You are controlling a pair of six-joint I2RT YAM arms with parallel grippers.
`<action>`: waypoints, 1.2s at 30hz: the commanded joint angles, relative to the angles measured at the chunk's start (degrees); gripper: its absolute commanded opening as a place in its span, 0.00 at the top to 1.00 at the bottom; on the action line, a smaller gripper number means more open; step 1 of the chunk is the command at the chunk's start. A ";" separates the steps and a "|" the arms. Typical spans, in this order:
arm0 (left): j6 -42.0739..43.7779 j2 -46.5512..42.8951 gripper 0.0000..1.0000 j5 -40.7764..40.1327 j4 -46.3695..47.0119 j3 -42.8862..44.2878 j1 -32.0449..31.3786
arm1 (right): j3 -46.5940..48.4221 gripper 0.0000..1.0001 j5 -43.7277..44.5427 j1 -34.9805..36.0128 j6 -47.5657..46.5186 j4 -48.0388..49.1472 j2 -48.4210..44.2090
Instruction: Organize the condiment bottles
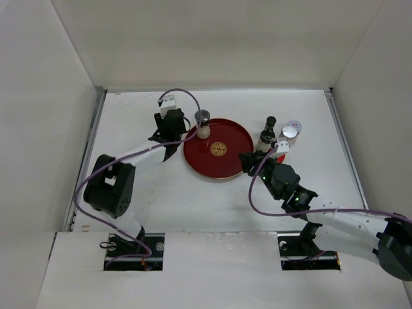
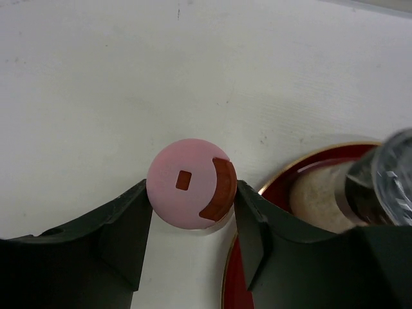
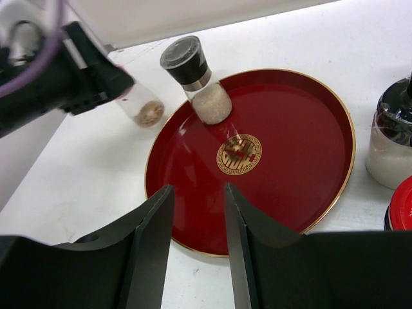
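Left gripper clasps pink-capped jar; grey-capped bottle stands on red plate.

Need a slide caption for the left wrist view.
Left gripper holds the pink-capped bottle beside the red plate.

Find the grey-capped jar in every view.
Top external: grey-capped jar stands at the upper-left rim of the red plate.
Left wrist: jar at the right edge, blurred, on the red plate.
Right wrist: jar top centre, on the red plate.
Shared landmark: the red plate.
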 commanded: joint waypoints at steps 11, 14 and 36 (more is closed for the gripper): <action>-1.02 -16.74 0.67 -1.45 0.49 -7.46 -14.07 | 0.78 0.55 0.72 -0.37 0.06 2.67 0.44; -0.76 -13.13 0.67 -1.37 2.24 -6.93 -13.89 | 0.95 0.54 1.07 -0.37 -0.12 1.53 -1.05; 0.74 -7.84 0.15 -2.42 10.24 -11.85 -14.16 | 10.09 0.00 29.89 -1.51 -5.04 -28.18 -6.86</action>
